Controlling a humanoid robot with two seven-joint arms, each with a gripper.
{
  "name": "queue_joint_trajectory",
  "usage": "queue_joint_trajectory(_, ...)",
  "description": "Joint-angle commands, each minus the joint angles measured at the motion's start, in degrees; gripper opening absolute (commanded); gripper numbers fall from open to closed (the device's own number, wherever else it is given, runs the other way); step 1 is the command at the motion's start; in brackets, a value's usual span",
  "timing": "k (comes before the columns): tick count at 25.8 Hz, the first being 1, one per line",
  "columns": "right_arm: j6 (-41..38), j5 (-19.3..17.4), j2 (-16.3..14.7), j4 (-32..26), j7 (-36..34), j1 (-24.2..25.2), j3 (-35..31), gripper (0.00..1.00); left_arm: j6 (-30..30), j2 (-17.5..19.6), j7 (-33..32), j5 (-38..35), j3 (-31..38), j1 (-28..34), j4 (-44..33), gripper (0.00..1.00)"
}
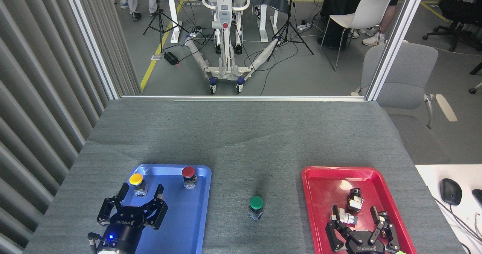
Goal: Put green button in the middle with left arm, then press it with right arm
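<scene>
Green button (256, 206) stands upright on the grey cloth, the middle (241, 141), lower centre of frame. Left tool (132, 206), fingers spread, hovers over the blue tray (196, 224) lower left; right tool (360, 227), spread, over the red tray (320, 182) lower right.

Left arm (140, 198) and right arm (358, 219), jaws spread

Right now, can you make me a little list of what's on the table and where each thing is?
green button: upright on grey cloth, between the trays
blue tray: left, holds yellow button and red button
red tray: right, holds small parts
left gripper: jaws open, over blue tray
right gripper: jaws open, over red tray
</scene>
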Motion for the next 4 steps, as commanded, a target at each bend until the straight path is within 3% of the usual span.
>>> queue_joint_trajectory(1, 0.1, 0.0, 0.0, -0.1, -0.3, 0.0, 0.0, 1.0, 0.0, 0.0, 0.0, 0.0, 0.0, 0.1, 0.1, 1.0)
queue_joint_trajectory(4, 0.1, 0.0, 0.0, -0.1, -0.3, 0.0, 0.0, 1.0, 0.0, 0.0, 0.0, 0.0, 0.0, 0.0, 0.2, 1.0)
